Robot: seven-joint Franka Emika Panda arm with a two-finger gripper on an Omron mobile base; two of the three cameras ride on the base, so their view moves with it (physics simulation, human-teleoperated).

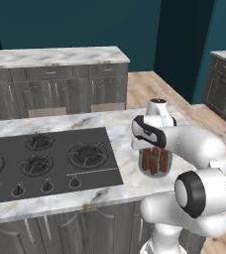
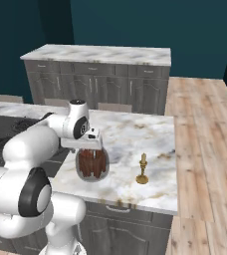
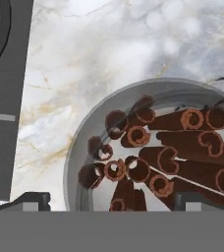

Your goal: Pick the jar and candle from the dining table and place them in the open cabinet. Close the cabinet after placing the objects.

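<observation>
The jar [image 1: 154, 162] [image 2: 91, 165], clear glass and full of reddish-brown sticks, stands near the right end of the dining table [image 1: 116, 124] [image 2: 133, 132]. My gripper [image 1: 151, 148] [image 2: 89, 148] [image 3: 111, 202] hangs open just above it, pointing down. In the hand view I look straight into the jar [image 3: 153, 157]. One fingertip [image 3: 30, 199] lies outside its rim and the other sits over the sticks. The candle [image 2: 143, 169], a pale taper in a brass holder, stands upright on the marble to the right of the jar. The cabinet is out of view.
A black gas cooktop [image 1: 45, 158] is set into the table left of the jar. Beyond the table runs a marble counter on dark base cabinets [image 1: 55, 74] [image 2: 100, 74]. Wooden floor [image 2: 205, 149] lies to the right, and chair backs [image 1: 46, 112] line the table's far side.
</observation>
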